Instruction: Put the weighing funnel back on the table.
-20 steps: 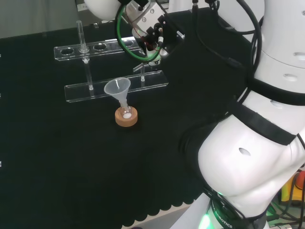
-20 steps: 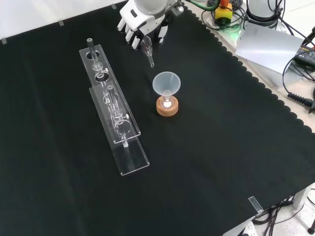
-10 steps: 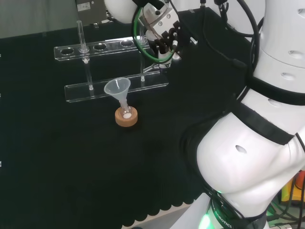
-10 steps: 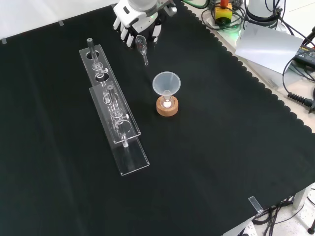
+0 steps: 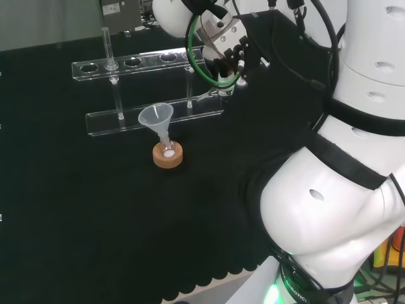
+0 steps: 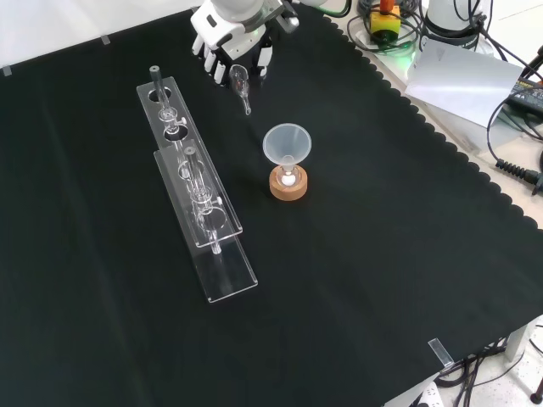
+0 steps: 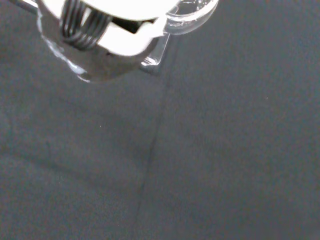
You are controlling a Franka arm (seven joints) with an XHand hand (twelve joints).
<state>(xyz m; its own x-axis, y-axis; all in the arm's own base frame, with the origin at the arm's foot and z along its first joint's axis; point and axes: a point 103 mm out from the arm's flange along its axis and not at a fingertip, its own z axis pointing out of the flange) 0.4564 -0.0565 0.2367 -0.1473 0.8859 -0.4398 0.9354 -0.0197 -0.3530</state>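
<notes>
The weighing funnel (image 6: 241, 84), a small clear scoop with a short stem, hangs from the hand (image 6: 227, 32) at the far edge of the black cloth in the front view, stem pointing down toward the cloth. The fingers are curled and pinch its upper end. In the head view the hand (image 5: 224, 52) hovers above the cloth just right of the tube rack, with the clear piece (image 5: 207, 94) showing below it. In the wrist view a blurred white part of the hand (image 7: 105, 25) shows with a clear rim of the weighing funnel (image 7: 192, 12) beside it, over bare cloth.
The big funnel (image 6: 287, 143) stands in a small flask on a cork ring (image 6: 288, 186), nearer than the hand in the front view. One clear two-tier tube rack stands to its left, with two tubes (image 6: 156, 78) upright in it. The bench's scalloped edge (image 6: 441, 136) runs at right.
The hand, still holding the weighing funnel, has moved right in the head view and slightly left in the front view. The big funnel and the rack have not moved.
</notes>
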